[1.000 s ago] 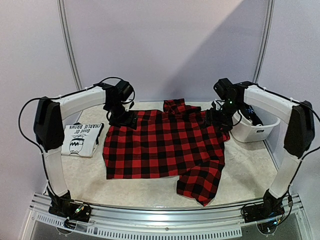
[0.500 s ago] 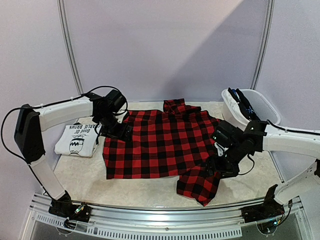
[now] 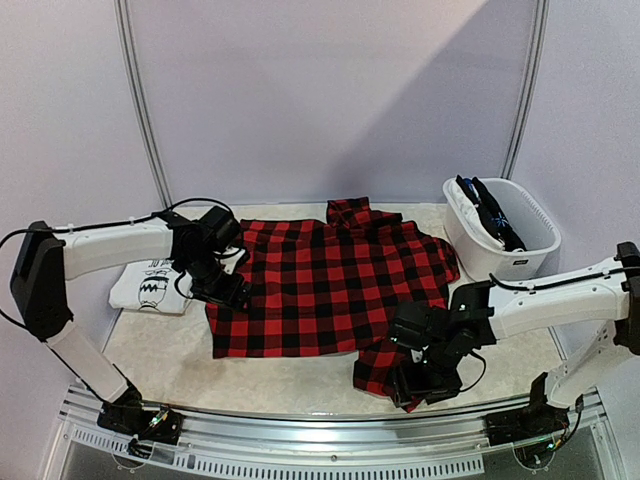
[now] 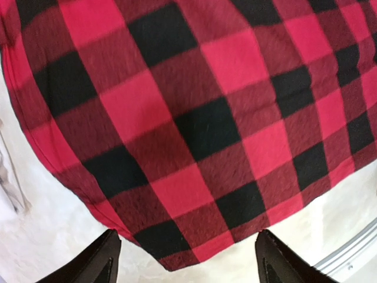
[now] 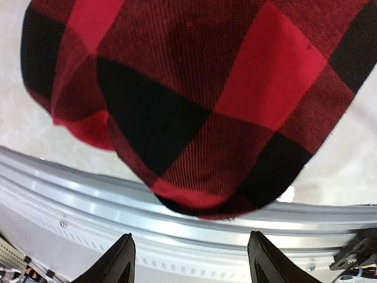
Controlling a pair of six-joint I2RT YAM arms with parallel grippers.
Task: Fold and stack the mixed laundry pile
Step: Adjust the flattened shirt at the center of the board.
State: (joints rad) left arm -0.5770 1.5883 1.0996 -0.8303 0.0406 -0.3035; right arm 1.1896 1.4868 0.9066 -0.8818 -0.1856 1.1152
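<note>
Red-black plaid shirt (image 3: 330, 285) lay flat on table (image 3: 300, 385), L end effector (image 4: 187, 262) jaws apart at its left edge, R end effector (image 5: 189, 259) jaws apart over sleeve cuff (image 5: 194, 147) (by front rail (image 5: 177, 233)).

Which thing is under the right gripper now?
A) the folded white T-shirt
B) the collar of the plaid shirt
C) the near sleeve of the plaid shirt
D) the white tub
C: the right gripper hangs open over the sleeve end of the plaid shirt.
</note>
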